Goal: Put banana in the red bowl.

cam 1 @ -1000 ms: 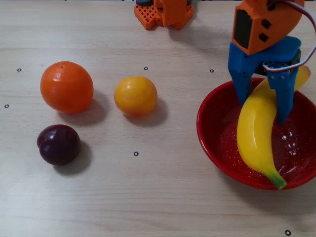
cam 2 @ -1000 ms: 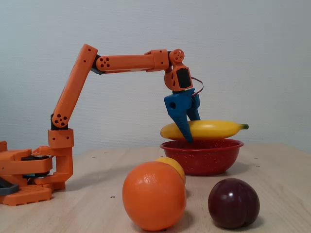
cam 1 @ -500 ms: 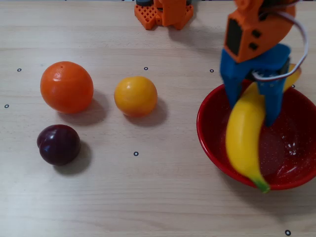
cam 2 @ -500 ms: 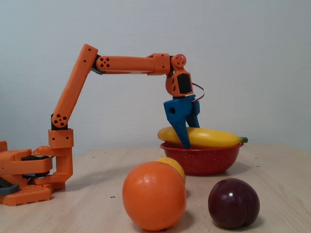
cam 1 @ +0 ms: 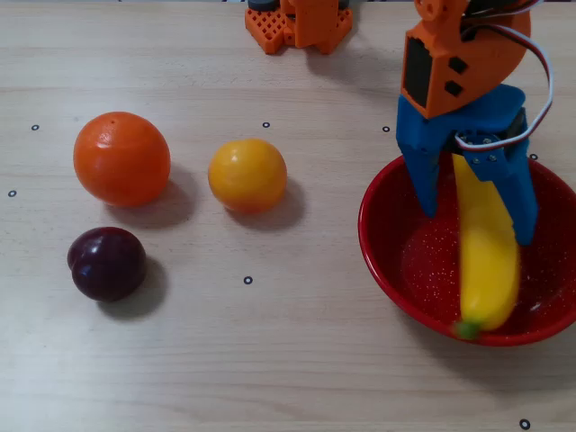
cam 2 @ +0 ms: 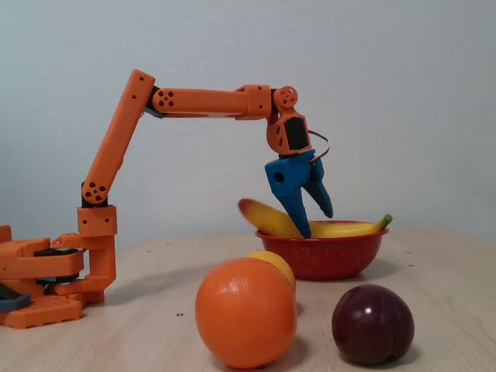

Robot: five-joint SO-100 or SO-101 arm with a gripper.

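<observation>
The yellow banana (cam 1: 489, 256) lies in the red bowl (cam 1: 382, 238) at the right of the overhead view. Its green stem end rests on the bowl's near rim. In the fixed view the banana (cam 2: 267, 218) sticks out over the bowl's left rim with its reddish tip, and the bowl (cam 2: 322, 252) stands behind the fruits. My gripper (cam 1: 479, 220) is open, its blue fingers (cam 1: 430, 184) reaching down into the bowl on either side of the banana. A gap shows between the left finger and the banana. It does not show in the fixed view (cam 2: 316, 222).
A large orange ball fruit (cam 1: 121, 158), a yellow-orange ball fruit (cam 1: 247, 175) and a dark purple plum (cam 1: 107, 263) stand on the wooden table left of the bowl. The arm's orange base (cam 1: 299, 24) is at the far edge.
</observation>
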